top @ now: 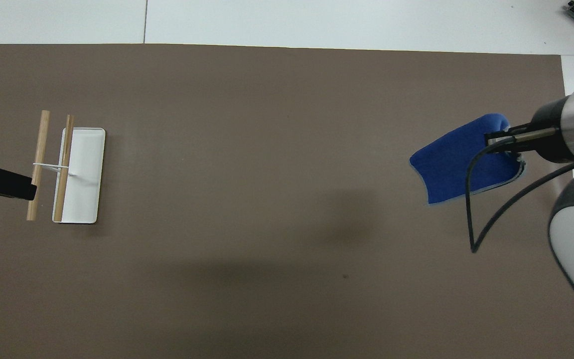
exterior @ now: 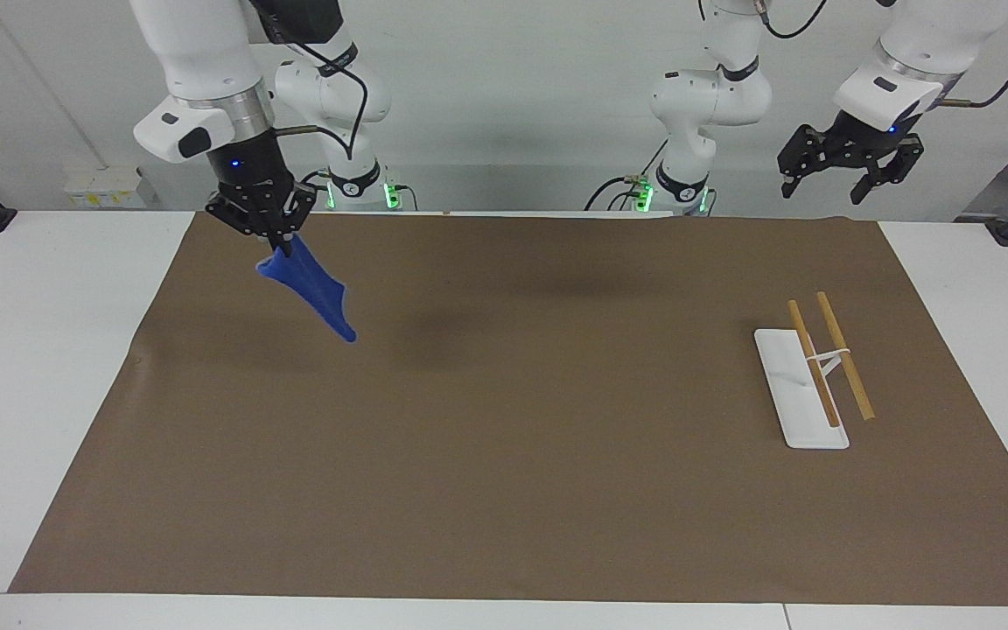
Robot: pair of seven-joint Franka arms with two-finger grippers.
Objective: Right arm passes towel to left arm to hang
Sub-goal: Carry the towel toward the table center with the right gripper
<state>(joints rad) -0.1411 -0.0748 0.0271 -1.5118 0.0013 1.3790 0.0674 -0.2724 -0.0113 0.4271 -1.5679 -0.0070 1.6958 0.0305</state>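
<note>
**Currently: towel lifted, handover and hanging outstanding**

The right tool (exterior: 281, 234) is closed on the upper edge of the small bright blue terry towel (exterior: 311, 289), which hangs clear of the large brown mat (exterior: 504, 490) covering the bench (exterior: 40, 367). The towel is in the air over the mat's right-arm end, draped down and slanting toward the mat's middle. Pickup therefore appears complete.

The left tool (exterior: 850, 166) waits raised over the left-arm end of the bench with its fingers spread and nothing between them. It is well apart from the towel, so no transfer has begun.

The white-based rack with two light wooden rails (exterior: 819, 372) stands on the mat at the left-arm end and carries nothing.

Remaining steps, by judgement:
1. Bring the towel and the left tool together.
2. Transfer the grip.
3. Drape the towel over a rail.
</note>
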